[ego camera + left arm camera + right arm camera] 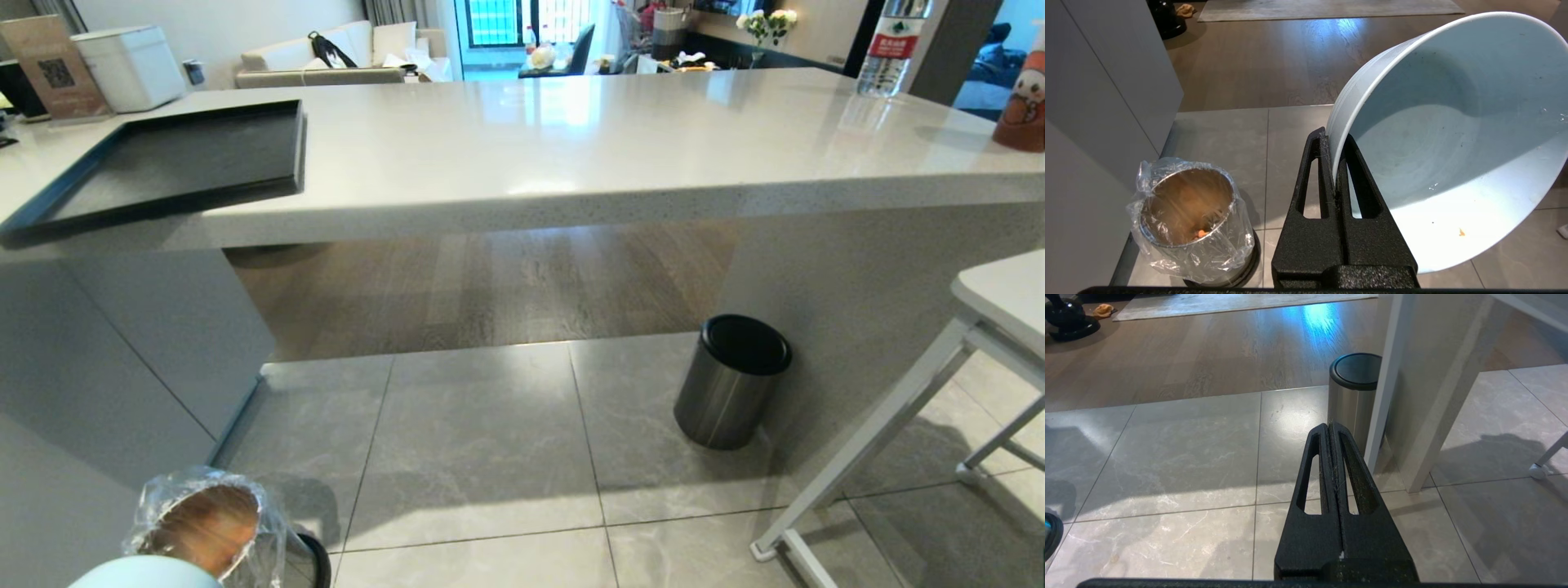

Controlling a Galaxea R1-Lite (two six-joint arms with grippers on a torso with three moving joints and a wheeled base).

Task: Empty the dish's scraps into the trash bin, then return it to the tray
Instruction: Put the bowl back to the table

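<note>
**Emptied bowl held by its rim above the floor**

From the left: the plastic-lined steel trash bin [1194, 216] sits at seven o'clock, orange scraps [1200, 233] inside. The left gripper [1336, 163] is clamped on the rim of the pale blue round dish [1453, 143], which looks rigid, smooth, probably slippery and breakable; the rim is the natural hold. The black rectangular tray [175, 163] waits at ten o'clock. The right gripper [1332, 457] hangs pressed together, empty.

A steel cylindrical bin with a black lid [732, 382] stands on the grey tiled floor [490, 441], just beside the pale stone counter [620, 155]. A clear plastic water bottle [891, 45] and a white box-shaped appliance [131, 65] stand on the counter. A white stool [939, 384] stands near the bin.
</note>
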